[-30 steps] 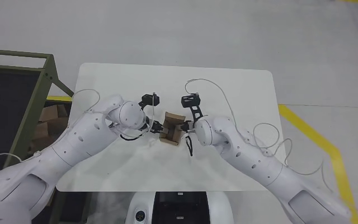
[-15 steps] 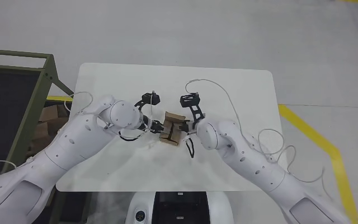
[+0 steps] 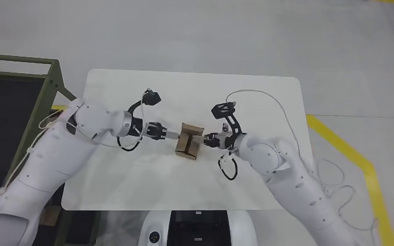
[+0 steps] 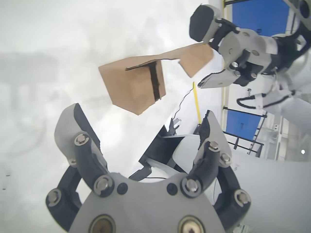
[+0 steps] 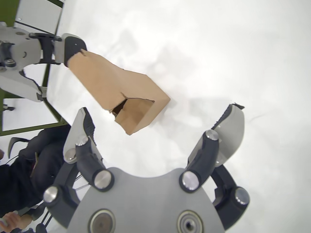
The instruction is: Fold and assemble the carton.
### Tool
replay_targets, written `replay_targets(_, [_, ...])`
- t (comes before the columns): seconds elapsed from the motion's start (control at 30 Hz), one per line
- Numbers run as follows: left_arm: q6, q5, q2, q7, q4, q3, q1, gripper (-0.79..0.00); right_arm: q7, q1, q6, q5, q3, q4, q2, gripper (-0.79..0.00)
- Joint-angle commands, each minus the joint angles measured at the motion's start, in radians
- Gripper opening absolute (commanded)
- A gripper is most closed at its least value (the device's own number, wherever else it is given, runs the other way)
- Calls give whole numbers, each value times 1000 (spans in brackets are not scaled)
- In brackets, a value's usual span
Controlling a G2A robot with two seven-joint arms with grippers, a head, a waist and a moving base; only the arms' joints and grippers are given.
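Note:
A small brown carton (image 3: 188,142) lies on the white table (image 3: 246,92) between both arms, partly folded, with one flap standing out. In the left wrist view my left gripper (image 4: 143,124) is open a short way from the carton (image 4: 133,86), with nothing between its fingers. My right gripper (image 5: 158,122) is open too, just short of the carton's gaping end (image 5: 136,112). In the top view the left gripper (image 3: 171,133) and the right gripper (image 3: 204,139) flank the carton. One dark pad of each far gripper lies close against a carton edge.
A green-framed rack (image 3: 37,92) with cardboard boxes (image 3: 52,132) stands past the table's left edge. Loose cables (image 3: 258,98) trail over the table behind the right arm. A yellow floor line (image 3: 345,147) runs on the right.
Both grippers have risen but stayed close to the carton. The carton has stayed in place.

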Motion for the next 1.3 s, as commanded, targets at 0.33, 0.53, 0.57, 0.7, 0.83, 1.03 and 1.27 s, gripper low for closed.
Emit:
replay_targets(0.33, [5,-117,-29,187,3,-8,-16,0,20,-54,-16,-26,56,-23,16,0])
replay_targets(0.53, [-145,-11,-56,295,12,47,-52,0,25,-67,-31,-54,56,-15,20,0])
replay_targets(0.57, [-184,5,-60,290,22,59,-60,0,24,-72,-36,-56,58,-14,21,0])
replay_targets(0.7, [-213,21,-66,273,46,73,-74,0,31,-85,-45,-77,64,-18,25,0])
replay_targets(0.83, [-213,21,-66,273,46,73,-74,0,31,-85,-45,-77,64,-18,25,0])
replay_targets(1.03, [-178,45,-68,327,50,66,-71,0,37,-89,-78,-137,36,-13,27,0])
replay_targets(1.27, [-243,49,-95,354,97,96,-122,0,39,-89,-67,-380,-65,8,24,0])
